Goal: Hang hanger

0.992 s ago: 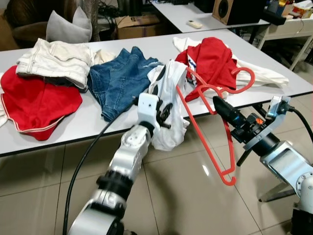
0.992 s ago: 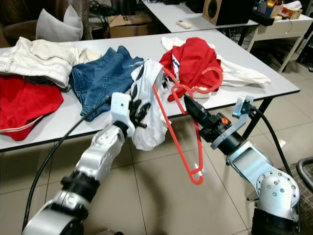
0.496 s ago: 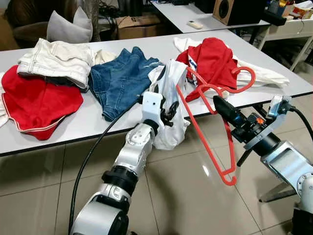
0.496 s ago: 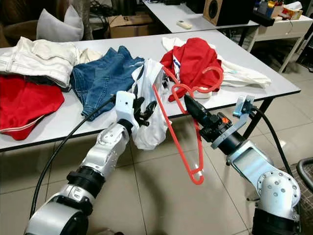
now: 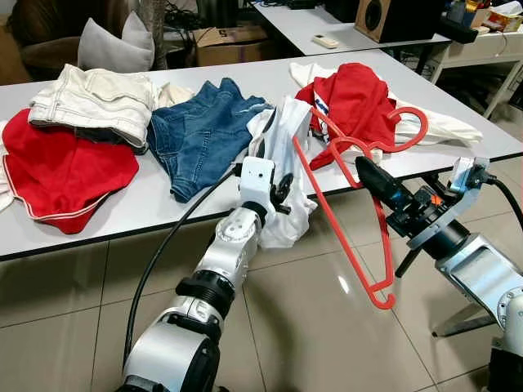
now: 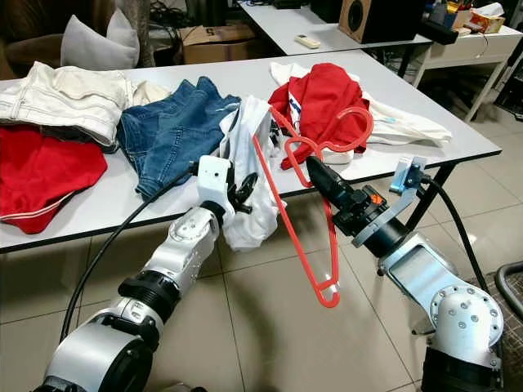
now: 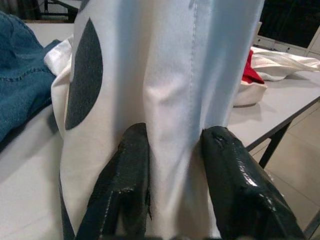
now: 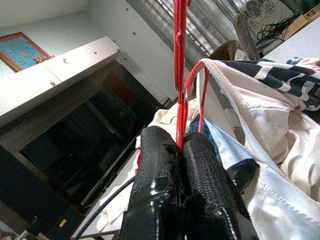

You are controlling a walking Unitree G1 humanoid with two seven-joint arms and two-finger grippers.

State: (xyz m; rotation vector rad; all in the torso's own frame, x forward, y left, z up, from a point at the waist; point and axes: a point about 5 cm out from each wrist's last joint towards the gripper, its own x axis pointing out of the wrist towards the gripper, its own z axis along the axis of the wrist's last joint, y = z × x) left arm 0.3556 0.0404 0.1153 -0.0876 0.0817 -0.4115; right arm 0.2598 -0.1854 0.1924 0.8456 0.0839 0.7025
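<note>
My right gripper [image 5: 362, 167] is shut on the neck of a red hanger [image 5: 343, 237], just off the front edge of the white table [image 5: 155, 192]. The hook [image 5: 413, 131] curls over a red shirt. One hanger arm runs down toward the floor; the other reaches up into a white garment with dark dots [image 5: 286, 143] that drapes over the table edge. My left gripper [image 5: 282, 189] is up against that garment. Seen from the left wrist, its fingers [image 7: 125, 175] stand apart with a fold of the white cloth [image 7: 175, 100] between them. The right wrist camera has both pads [image 8: 160, 165] pressed on the red wire.
Along the table lie a red garment [image 5: 61, 167], cream shorts [image 5: 94, 98], blue denim [image 5: 200, 131], a red shirt [image 5: 355, 98] and a white cloth [image 5: 445, 122]. A second table with a speaker [image 5: 388, 16] stands behind. Tiled floor [image 5: 302, 327] lies in front.
My left gripper has stayed at the white garment, its fingers now around a fold. The right gripper and hanger have barely shifted.
</note>
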